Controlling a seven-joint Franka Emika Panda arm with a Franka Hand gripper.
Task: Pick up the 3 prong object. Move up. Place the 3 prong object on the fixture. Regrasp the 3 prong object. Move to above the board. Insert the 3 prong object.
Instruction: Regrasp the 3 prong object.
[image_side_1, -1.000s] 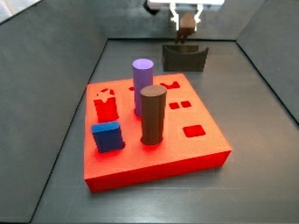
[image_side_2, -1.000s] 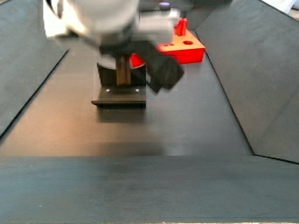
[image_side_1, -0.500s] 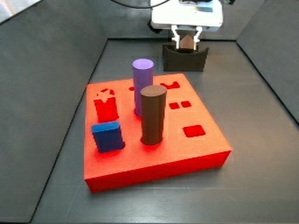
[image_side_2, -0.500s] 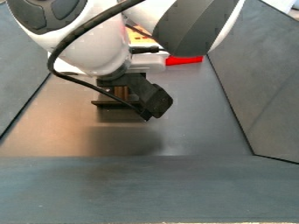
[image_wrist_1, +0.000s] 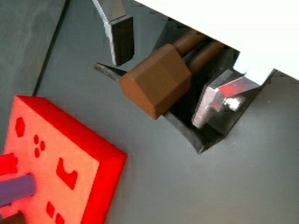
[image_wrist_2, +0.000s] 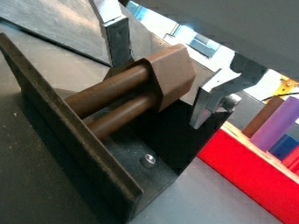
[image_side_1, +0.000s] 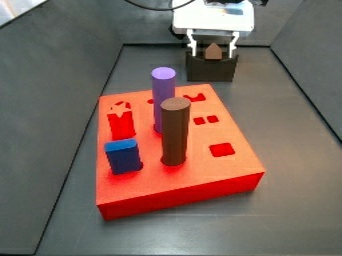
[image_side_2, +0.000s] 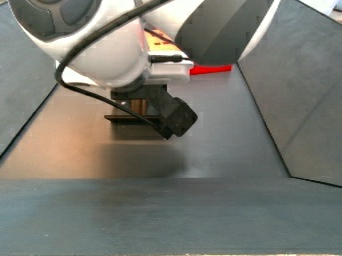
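Observation:
The 3 prong object (image_wrist_1: 156, 80) is a dark-brown piece with a blocky head and round prongs. It lies in the notch of the dark fixture (image_wrist_1: 201, 136). It also shows in a wrist view (image_wrist_2: 170, 73), prongs along the fixture (image_wrist_2: 59, 131). My gripper (image_wrist_1: 166, 79) straddles the head, open, with a gap between each finger and the piece. The fingers (image_wrist_2: 119, 44) stand either side. In a side view the gripper (image_side_1: 214, 44) is down at the fixture (image_side_1: 211, 68), behind the red board (image_side_1: 201, 170). In a side view the arm hides most of the fixture (image_side_2: 134, 119).
On the board stand a purple cylinder (image_side_1: 163, 86), a tall brown cylinder (image_side_1: 175, 130), a blue block (image_side_1: 123, 156) and a red piece (image_side_1: 120, 123). The board's corner (image_wrist_1: 59, 162) lies close to the fixture. Grey bin walls slope up on all sides.
The gripper has come down from above the fixture with the piece. The piece now rests in the fixture's notch and the fingers stand apart from it.

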